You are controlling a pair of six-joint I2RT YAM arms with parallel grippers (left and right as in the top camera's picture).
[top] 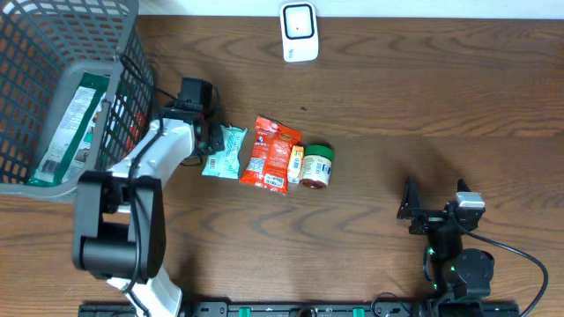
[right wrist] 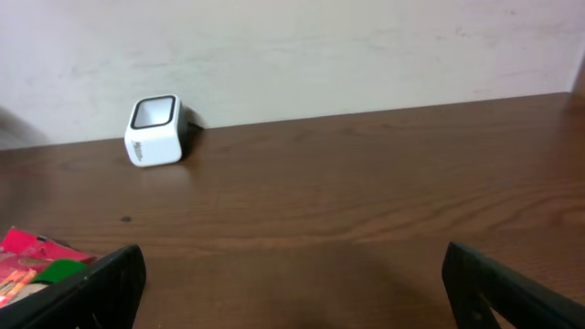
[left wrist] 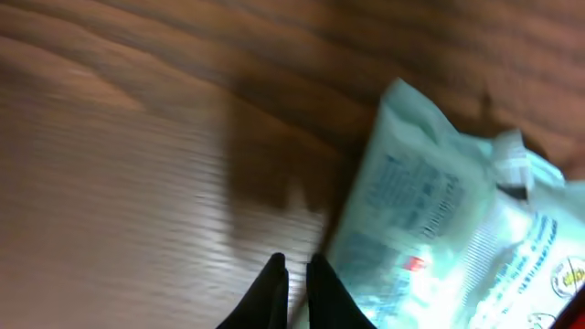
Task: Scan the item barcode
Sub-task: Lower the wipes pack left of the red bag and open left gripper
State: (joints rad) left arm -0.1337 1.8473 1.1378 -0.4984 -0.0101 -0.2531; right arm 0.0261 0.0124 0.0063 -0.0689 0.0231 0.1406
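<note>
The pale teal packet (top: 223,151) lies flat on the wooden table (top: 397,88), left of centre in the overhead view; its long axis runs nearly top to bottom of the frame, the upper end leaning slightly toward the right; it is the leftmost of a short row of goods, with a red packet (top: 269,154) just beside it on the right, then a small yellow item (top: 296,163) and a green-lidded jar (top: 317,167). The left gripper (top: 208,139) sits at the packet's upper left edge; in the left wrist view its fingers (left wrist: 272,288) stand drawn together with only a sliver between them, pinching nothing, the packet's edge just to their right; whether they touch it cannot be told. The right gripper (top: 436,210) rests at the lower right of the overhead frame, well apart from the row, its jaws spread wide and empty. The white scanner (top: 299,33) stands at the top centre edge; a grey mesh basket (top: 53,53) fills the upper left corner, a green and white package (top: 70,132) inside it.
</note>
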